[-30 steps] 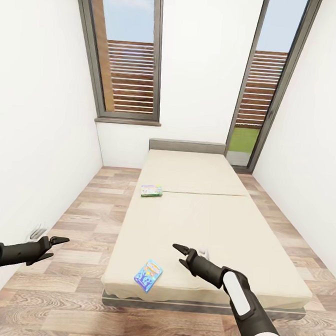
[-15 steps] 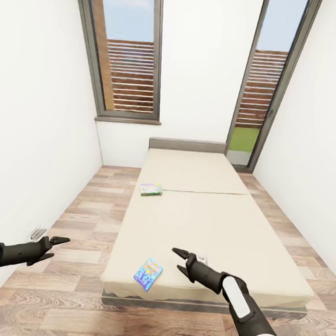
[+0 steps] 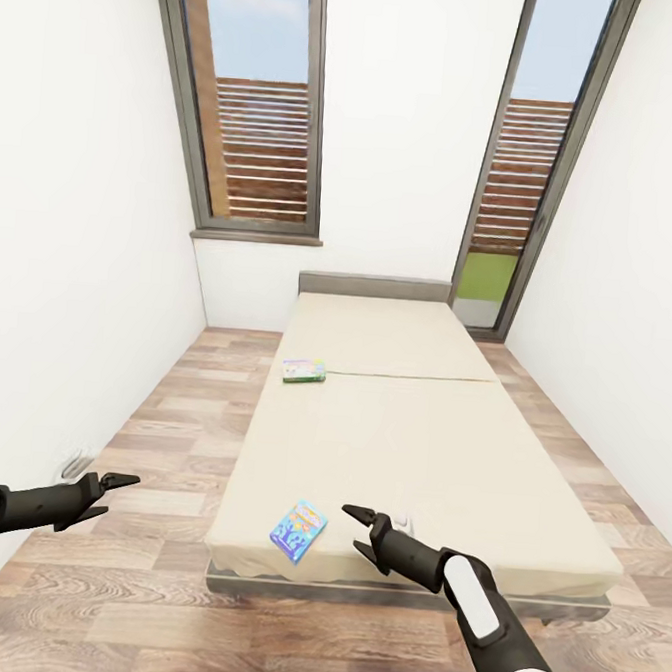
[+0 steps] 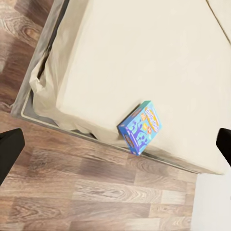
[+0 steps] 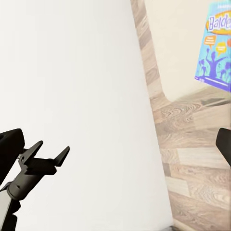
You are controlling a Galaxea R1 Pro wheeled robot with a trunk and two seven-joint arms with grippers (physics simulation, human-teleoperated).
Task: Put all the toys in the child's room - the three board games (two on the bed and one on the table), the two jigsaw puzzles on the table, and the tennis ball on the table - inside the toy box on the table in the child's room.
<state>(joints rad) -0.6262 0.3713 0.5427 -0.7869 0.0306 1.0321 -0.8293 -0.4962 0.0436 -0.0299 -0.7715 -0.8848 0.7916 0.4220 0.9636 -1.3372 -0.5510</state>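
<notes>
Two board games lie on the bed (image 3: 408,451). A blue one (image 3: 298,530) is at the near end by the foot edge, and a white-green one (image 3: 303,371) lies further up near the left side. My right gripper (image 3: 354,531) hangs open over the near end of the mattress, a short way right of the blue box and apart from it. Over the floor left of the bed, my left gripper (image 3: 113,487) is open and holds nothing. The left wrist view has the blue box (image 4: 139,127) at the mattress edge. The right wrist view catches its printed lid (image 5: 219,48). The table and the toy box are out of view.
White walls close in on both sides, leaving a strip of wood-plank floor (image 3: 171,405) on each side of the bed. A window (image 3: 254,110) and a glass door (image 3: 523,169) stand at the far wall. A small white part of my left gripper shows low against the left wall.
The view has shifted a little, so the bed sits higher in the picture. My right gripper has dropped lower and is now level with the blue box. The left arm has held still.
</notes>
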